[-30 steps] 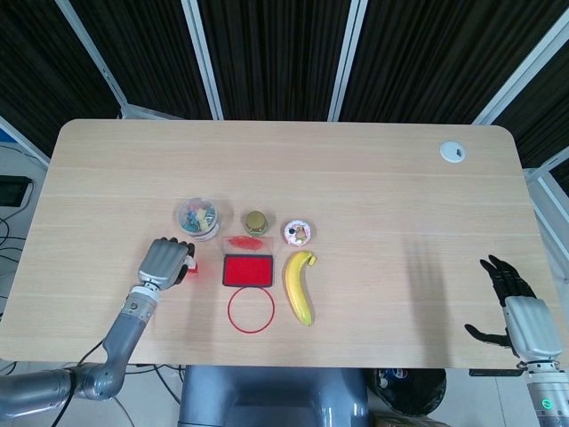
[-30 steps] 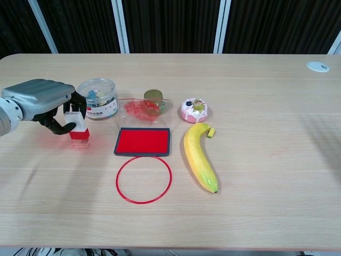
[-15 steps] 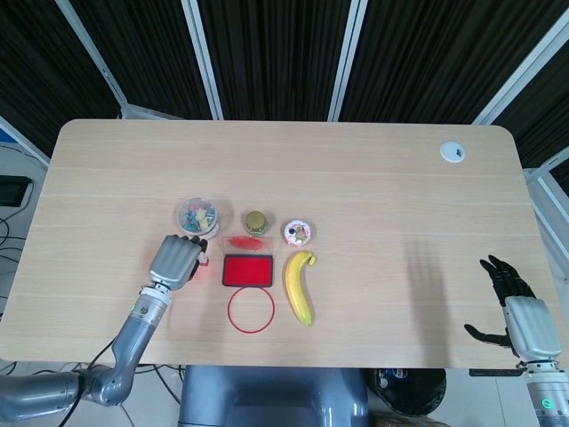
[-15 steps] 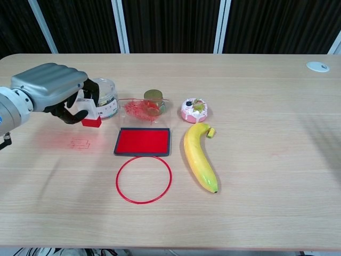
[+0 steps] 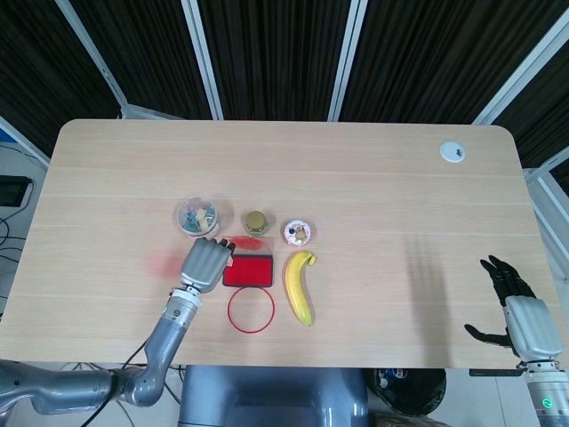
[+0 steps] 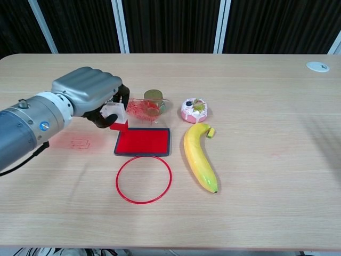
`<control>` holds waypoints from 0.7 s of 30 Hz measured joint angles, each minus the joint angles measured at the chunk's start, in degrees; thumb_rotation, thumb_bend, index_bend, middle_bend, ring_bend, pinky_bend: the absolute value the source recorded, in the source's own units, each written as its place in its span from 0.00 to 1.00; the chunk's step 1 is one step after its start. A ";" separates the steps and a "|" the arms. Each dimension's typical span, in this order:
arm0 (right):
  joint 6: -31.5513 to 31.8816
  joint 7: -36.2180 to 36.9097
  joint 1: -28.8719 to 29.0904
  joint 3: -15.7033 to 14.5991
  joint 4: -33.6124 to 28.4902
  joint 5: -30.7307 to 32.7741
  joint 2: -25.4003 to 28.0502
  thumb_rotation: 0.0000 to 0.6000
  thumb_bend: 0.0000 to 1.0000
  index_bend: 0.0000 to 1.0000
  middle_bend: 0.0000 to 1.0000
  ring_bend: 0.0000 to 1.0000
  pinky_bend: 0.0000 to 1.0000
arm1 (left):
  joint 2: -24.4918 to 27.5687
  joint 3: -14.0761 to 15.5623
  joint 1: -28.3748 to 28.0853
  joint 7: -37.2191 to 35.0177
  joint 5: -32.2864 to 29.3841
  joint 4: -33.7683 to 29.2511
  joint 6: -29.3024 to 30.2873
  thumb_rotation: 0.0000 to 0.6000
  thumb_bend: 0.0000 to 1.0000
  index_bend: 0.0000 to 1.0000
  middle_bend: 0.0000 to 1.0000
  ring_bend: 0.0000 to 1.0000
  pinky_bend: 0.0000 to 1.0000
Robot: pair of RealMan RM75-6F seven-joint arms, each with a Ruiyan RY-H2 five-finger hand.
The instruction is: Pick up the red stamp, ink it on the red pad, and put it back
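Two hands are on record. We find the left hand (image 6: pixel 90 96) at the left of the group of objects, fingers curled around the red stamp (image 6: pixel 118 118), which it holds clear of the table at the upper left corner of the red pad (image 6: pixel 143 142). Faint red marks (image 6: pixel 79 143) show on the wood left of the pad. We note a red ring (image 6: pixel 144 179) just below the pad, and a clear lid with red smears (image 6: pixel 143 110) and a brass-capped jar (image 6: pixel 153 97) above it. Further right lie a small doughnut (image 6: pixel 193 109) and a banana (image 6: pixel 199 158). At the far right edge, the right hand (image 5: pixel 518 310) hangs off the table, fingers spread, holding nothing.
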 measured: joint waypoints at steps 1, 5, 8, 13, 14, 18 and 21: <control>-0.03 0.01 0.01 0.00 0.00 0.02 0.01 1.00 0.15 0.00 0.00 0.00 0.18 | -0.86 -0.10 -0.37 0.87 -0.52 0.58 -0.07 1.00 0.53 0.71 0.74 0.56 0.63; -0.11 0.03 0.03 -0.01 0.00 0.04 0.01 1.00 0.15 0.00 0.00 0.00 0.18 | -3.25 -0.38 -1.68 3.23 -1.76 2.32 -0.37 1.00 0.53 0.71 0.74 0.57 0.63; -0.14 0.12 0.03 0.02 0.00 0.11 0.03 1.00 0.15 0.00 0.00 0.00 0.18 | -4.34 -0.56 -2.33 4.38 -2.65 3.12 -0.57 1.00 0.53 0.71 0.74 0.57 0.63; -0.17 0.25 0.04 0.03 0.00 0.14 0.06 1.00 0.15 0.00 0.00 0.00 0.18 | -5.69 -0.65 -3.19 5.54 -3.60 4.27 -1.15 1.00 0.53 0.71 0.74 0.57 0.63; -0.18 0.27 0.04 0.03 0.01 0.13 0.06 1.00 0.15 0.00 0.00 0.00 0.18 | -5.96 -0.57 -3.37 5.80 -3.61 4.70 -1.19 1.00 0.53 0.71 0.74 0.57 0.63; -0.26 0.37 0.07 0.04 0.02 0.17 0.07 1.00 0.15 0.00 0.00 0.00 0.18 | -6.80 -0.31 -3.72 6.08 -3.47 5.97 -1.25 1.00 0.53 0.72 0.74 0.57 0.63; -0.28 0.44 0.07 0.06 0.02 0.21 0.07 1.00 0.15 0.00 0.00 0.00 0.18 | -7.22 -0.23 -3.95 6.19 -3.51 6.66 -1.41 1.00 0.53 0.72 0.74 0.57 0.63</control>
